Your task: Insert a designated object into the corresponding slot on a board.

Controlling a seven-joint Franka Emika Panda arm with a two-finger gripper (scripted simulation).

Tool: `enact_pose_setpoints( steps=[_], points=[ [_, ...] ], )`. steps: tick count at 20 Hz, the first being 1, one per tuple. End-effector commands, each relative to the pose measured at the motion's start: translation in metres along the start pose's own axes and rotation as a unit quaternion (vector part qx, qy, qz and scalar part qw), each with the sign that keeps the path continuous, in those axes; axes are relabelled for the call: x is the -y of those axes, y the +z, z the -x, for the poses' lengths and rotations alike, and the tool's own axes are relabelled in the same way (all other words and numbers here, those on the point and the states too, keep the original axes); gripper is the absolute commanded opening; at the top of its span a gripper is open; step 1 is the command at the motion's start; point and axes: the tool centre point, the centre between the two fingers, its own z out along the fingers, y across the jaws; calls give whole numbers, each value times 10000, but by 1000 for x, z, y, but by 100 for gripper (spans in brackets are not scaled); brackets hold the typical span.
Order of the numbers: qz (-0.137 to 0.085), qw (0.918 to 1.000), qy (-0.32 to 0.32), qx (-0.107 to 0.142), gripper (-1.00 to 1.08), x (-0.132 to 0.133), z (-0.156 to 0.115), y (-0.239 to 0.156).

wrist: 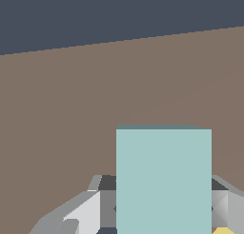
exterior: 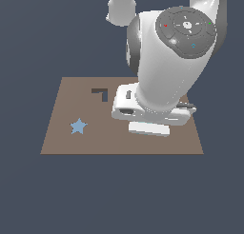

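The large flat brown rectangular board (exterior: 62, 133) lies on a plain dark grey-blue surface (exterior: 28, 195). In the exterior view the white Panda arm (exterior: 162, 71) reaches down over the half of the board at the exterior view's right, and its bulky wrist hides most of what sits beneath it. A small blue star (exterior: 78, 126) rests on the board toward the exterior view's left, and a dark L-shaped cutout (exterior: 101, 92) shows farther back, just beside the arm's hand. The rectangular slot cannot be made out; the arm covers that part of the board.

The flat pale teal rectangle (wrist: 163, 180) fills the lower middle of the wrist view, standing between the grey and white fingers (wrist: 81, 214), one on each flank. The fingers are closed against its two sides, holding it. In the exterior view a pale edge of the same piece (exterior: 149, 129) pokes out below the hand, close above the board; whether it touches the board cannot be told. A sliver of a yellow shape (wrist: 223, 231) peeks in at the corner of the wrist view beside the rectangle.
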Motion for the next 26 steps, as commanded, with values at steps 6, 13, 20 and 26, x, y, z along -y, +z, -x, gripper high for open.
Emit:
enact_pose_setpoints(
  steps=[6,13,20,26],
  points=[
    [0,9961,-880,-3,-100,26,36,-4],
    [1,9923,-1239,-2,-100,34,53,-5],
    [1,9922,-1250,2,-100,34,54,-4],
    [4,9922,-1244,3,-100,34,53,5]
  ],
)
